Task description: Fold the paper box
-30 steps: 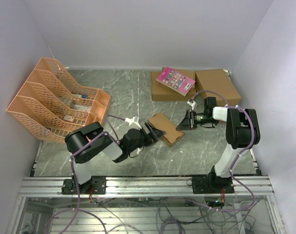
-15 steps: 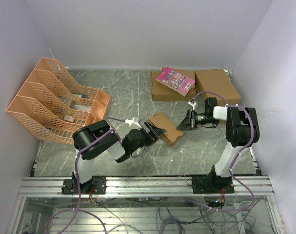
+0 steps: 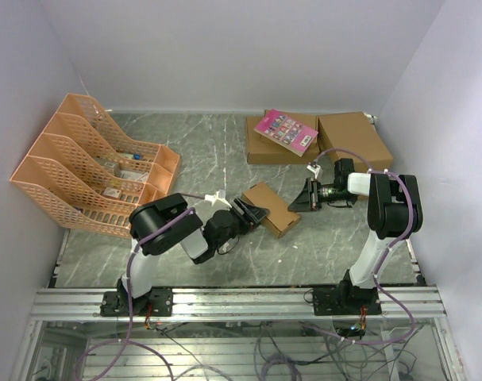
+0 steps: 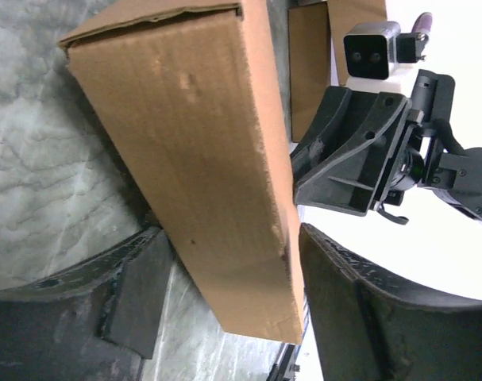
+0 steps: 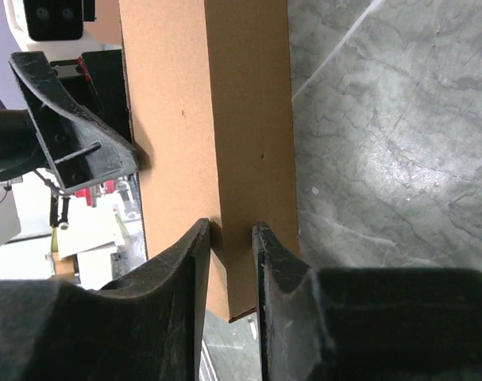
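Note:
The paper box [image 3: 271,206] lies closed on the grey marbled table, a small oblong brown carton set at a slant. My left gripper [image 3: 252,214] reaches in from its lower-left side. In the left wrist view the box [image 4: 185,135] sits between the wide jaws of that gripper [image 4: 233,238], close to the right finger [image 4: 360,317], with a gap at the left one. My right gripper [image 3: 298,200] stands at the box's right side. In the right wrist view its jaws [image 5: 231,230] are narrowly parted with nothing clamped, and the box [image 5: 217,103] shows just beyond the tips.
Orange file racks [image 3: 90,163] fill the left side. Two larger brown boxes [image 3: 356,139] [image 3: 260,148] sit at the back right, one bearing a pink booklet [image 3: 286,131]. Walls close in on both sides. A metal rail [image 3: 241,303] runs along the near edge.
The left arm's upper links have swung to the right, and its jaws have narrowed a little around the box. The box and the right arm have barely moved.

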You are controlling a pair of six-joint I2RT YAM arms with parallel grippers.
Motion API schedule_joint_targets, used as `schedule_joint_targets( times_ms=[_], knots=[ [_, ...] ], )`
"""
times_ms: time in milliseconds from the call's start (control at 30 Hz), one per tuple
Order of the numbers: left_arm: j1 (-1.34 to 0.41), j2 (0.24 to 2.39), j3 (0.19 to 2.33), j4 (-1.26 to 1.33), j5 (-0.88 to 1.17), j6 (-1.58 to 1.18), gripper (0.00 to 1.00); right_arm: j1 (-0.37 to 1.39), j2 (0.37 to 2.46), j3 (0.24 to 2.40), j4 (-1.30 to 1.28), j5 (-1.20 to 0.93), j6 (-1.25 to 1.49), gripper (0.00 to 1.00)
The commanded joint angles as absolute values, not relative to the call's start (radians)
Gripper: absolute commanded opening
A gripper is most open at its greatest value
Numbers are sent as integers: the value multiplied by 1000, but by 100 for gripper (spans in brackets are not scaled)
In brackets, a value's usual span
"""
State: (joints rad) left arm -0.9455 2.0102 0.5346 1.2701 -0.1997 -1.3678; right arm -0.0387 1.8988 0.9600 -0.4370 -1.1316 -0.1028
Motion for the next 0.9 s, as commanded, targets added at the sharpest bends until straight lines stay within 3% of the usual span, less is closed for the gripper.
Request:
schedule_joint_targets(
  times_ms=[0,200,433,533,667,867],
  knots=[
    [-949,2020,554,1300,-246,-1331,68,-54,1940,956,-438,-982,-158,27],
    [-949,1979,545,1261,-244,-1297,57,-70,1873,970,-452,-1083,-188,53],
    [-925,1782,508,1036,-202,-1187,53,-195,1728,1028,-580,-1221,-318,66],
    [-901,1606,559,710,-168,-1069,54,-238,1666,1038,-630,-1246,-367,67],
    [-882,1392,764,52,-220,-841,55,-255,1577,1022,-595,-1222,-343,67],
    [-836,1397,1148,-637,-329,-556,55,-257,1512,1014,-548,-1223,-278,68]
  ],
)
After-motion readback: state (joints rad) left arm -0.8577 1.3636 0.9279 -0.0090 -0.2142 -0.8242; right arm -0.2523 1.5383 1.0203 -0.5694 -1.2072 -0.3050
